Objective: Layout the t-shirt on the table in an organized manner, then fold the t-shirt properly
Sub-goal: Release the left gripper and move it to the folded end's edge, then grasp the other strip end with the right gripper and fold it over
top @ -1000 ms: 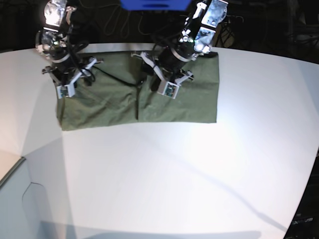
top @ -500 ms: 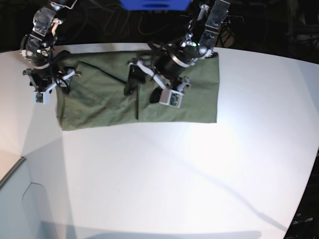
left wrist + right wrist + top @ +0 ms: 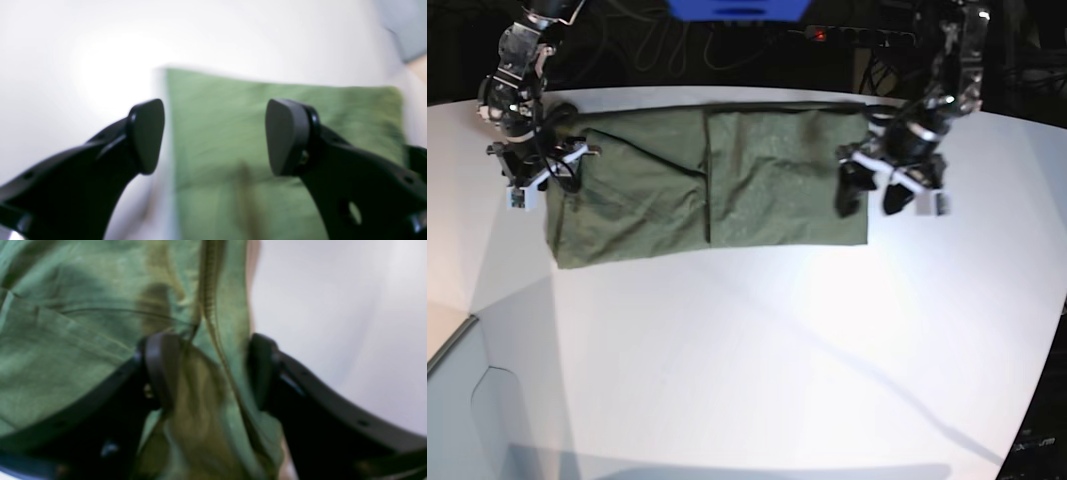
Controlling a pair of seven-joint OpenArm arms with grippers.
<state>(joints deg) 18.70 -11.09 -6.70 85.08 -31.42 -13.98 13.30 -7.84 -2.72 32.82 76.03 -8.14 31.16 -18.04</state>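
The olive-green t-shirt (image 3: 727, 180) lies as a long flat rectangle across the far part of the white table (image 3: 757, 340). My left gripper (image 3: 869, 197) hovers at the shirt's right edge. In the left wrist view the left gripper (image 3: 215, 136) is open wide above that edge of the t-shirt (image 3: 233, 140), with nothing between its pads. My right gripper (image 3: 532, 185) is at the shirt's left edge. In the right wrist view the right gripper (image 3: 208, 370) is closing around a raised fold of the t-shirt (image 3: 66, 340), with bare table (image 3: 333, 323) beside it.
A blue object (image 3: 737, 8) and dark cables sit behind the table's curved far edge. At the front left the tabletop ends in an edge, with a lower pale surface (image 3: 457, 400) beyond it.
My left arm swung from the shirt's middle to its right edge and its jaws opened. My right arm went to the left edge and is closing on a fold there.
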